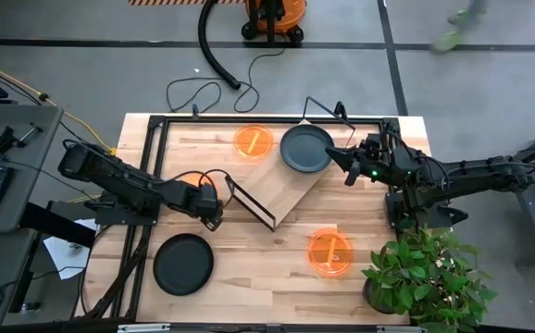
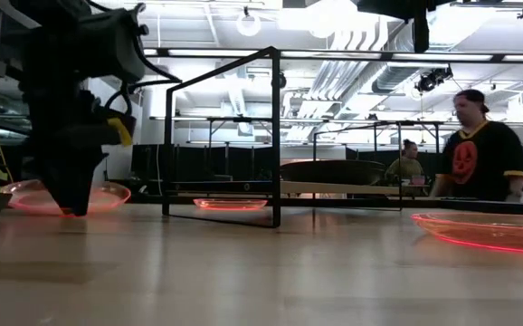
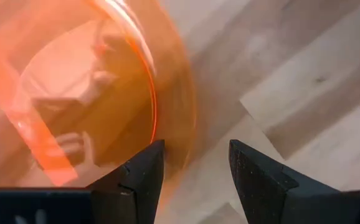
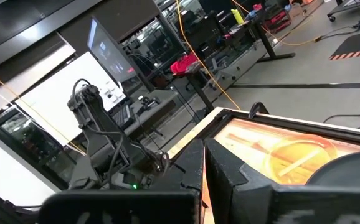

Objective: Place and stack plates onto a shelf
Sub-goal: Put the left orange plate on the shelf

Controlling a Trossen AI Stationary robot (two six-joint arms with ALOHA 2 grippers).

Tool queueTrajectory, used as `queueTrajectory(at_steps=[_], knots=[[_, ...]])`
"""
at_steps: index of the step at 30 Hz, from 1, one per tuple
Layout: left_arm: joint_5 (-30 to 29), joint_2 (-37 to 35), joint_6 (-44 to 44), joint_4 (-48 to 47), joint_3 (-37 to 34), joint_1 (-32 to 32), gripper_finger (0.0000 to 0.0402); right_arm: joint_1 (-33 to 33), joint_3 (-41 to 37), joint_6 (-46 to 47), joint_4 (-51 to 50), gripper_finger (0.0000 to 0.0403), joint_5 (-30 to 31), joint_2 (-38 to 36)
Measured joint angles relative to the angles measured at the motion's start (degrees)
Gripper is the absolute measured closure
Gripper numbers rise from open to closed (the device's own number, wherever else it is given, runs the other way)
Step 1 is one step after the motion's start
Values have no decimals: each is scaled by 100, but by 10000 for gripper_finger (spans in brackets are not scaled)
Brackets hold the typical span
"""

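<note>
While the task looks early, the shelf (image 1: 281,190) holds one dark plate (image 1: 305,149) near its far right end, next to an orange plate (image 1: 254,141) whose support is unclear. Another dark plate (image 1: 183,264) and an orange plate (image 1: 329,252) lie on the tabletop (image 1: 249,287), near left and near right. The left gripper (image 3: 192,171), fingers parted, hangs low beside a third orange plate (image 3: 86,87). The right gripper (image 1: 349,166) sits well above the level of the shelved dark plate; I cannot tell its state. Most plates seem unplaced.

Bare tabletop (image 1: 258,264) between front plates, plant (image 1: 425,273) rightward
</note>
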Motion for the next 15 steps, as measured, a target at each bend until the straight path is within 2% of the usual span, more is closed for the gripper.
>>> queueTrajectory(at_steps=[10, 15], knots=[[-329, -2, 640, -81, 0, 251, 232, -1, 0, 9, 0, 403, 0, 0], [-625, -2, 729, -429, 0, 326, 232, -2, 0, 9, 0, 403, 0, 0]])
